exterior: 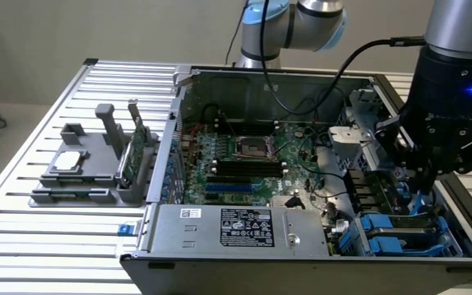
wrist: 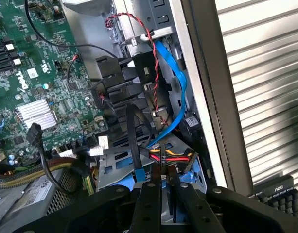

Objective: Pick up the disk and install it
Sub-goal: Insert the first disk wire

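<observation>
My gripper (exterior: 417,184) hangs low inside the open computer case (exterior: 162,184), over the drive cage (exterior: 441,236) at the exterior view's right. In the wrist view its two black fingers (wrist: 149,206) stand close together with only a thin gap. Something thin is held between them, most likely a cable. Just ahead of the tips is a power plug with yellow, red and black wires (wrist: 170,156) and a blue data cable (wrist: 174,92). A flat grey slab with blue rails (exterior: 404,232), which looks like the disk, lies in the cage below the gripper.
The motherboard (exterior: 244,163) fills the case floor and the power supply (exterior: 244,227) sits at the near side. A grey fixture (exterior: 80,178) with a small silver chip (exterior: 66,161) and an upright green card (exterior: 140,144) stands on the slatted table (exterior: 56,246).
</observation>
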`<state>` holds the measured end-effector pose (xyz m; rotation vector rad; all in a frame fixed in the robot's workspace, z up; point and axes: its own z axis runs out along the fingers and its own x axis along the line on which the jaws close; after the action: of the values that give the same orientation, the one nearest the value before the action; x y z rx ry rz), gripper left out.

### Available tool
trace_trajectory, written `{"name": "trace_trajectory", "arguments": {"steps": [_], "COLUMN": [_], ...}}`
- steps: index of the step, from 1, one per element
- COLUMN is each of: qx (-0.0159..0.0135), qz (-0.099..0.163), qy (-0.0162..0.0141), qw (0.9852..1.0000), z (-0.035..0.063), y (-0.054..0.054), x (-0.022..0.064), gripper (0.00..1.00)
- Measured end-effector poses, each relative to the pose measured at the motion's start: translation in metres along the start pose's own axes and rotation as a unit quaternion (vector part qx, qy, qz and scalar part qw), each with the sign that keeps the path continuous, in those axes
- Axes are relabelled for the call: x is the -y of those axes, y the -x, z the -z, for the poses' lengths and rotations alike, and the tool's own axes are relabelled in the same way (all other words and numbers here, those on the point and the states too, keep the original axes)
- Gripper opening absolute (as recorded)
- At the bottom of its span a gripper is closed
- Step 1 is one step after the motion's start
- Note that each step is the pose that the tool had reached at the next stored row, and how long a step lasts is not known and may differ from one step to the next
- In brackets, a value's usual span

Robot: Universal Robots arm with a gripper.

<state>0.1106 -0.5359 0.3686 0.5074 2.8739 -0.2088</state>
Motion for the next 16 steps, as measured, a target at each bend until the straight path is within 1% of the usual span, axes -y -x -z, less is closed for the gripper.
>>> {"name": "trace_trajectory", "arguments": {"steps": [2, 7, 8, 9, 10, 11, 16], "qx": [0.0024, 0.0105, 0.0118, 0.0128, 0.0134, 0.0137, 0.0124], "qz": [-0.002, -0.004, -0.004, -0.004, -0.003, -0.003, -0.004], "qy": [-0.0082, -0.0321, -0.036, -0.0388, -0.0406, -0.0416, -0.0442], "qw": [1.0, 0.9994, 0.9993, 0.9992, 0.9991, 0.999, 0.9989], "z": [-0.0002, -0.001, -0.0012, -0.0014, -0.002, -0.0029, -0.008], "y": [0.0, 0.0002, 0.0003, 0.0005, 0.0009, 0.0013, 0.0006], "x": [0.0001, 0.0008, 0.0013, 0.0022, 0.0035, 0.005, 0.0091], "gripper": [0.17, 0.17, 0.17, 0.17, 0.17, 0.17, 0.17]}}
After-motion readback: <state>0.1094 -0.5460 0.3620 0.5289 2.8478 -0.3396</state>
